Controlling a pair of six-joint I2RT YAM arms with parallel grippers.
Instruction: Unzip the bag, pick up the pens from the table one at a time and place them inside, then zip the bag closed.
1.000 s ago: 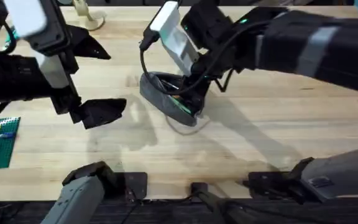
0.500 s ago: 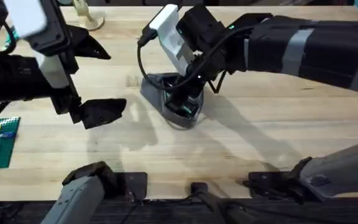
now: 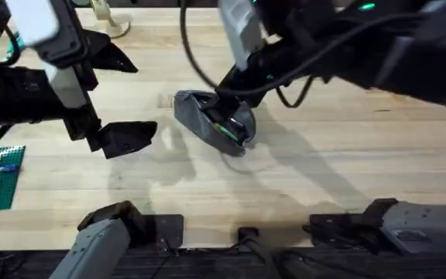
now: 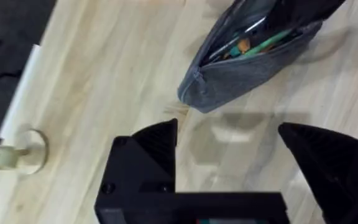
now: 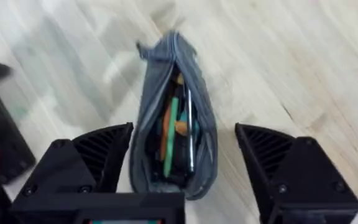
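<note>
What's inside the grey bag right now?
The bag is unzipped, with pens lying along it: green, orange and a silvery one. Their far ends and anything underneath are covered by the fabric sides.

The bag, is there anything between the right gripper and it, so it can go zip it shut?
Nothing visible stands in the way. The right gripper, open, hangs directly over the open bag, with the pens inside and only bare table around it.

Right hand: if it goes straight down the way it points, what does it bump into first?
Probably the open bag, which lies between the right hand's spread fingers, pens showing inside. Depth is hard to judge.
</note>
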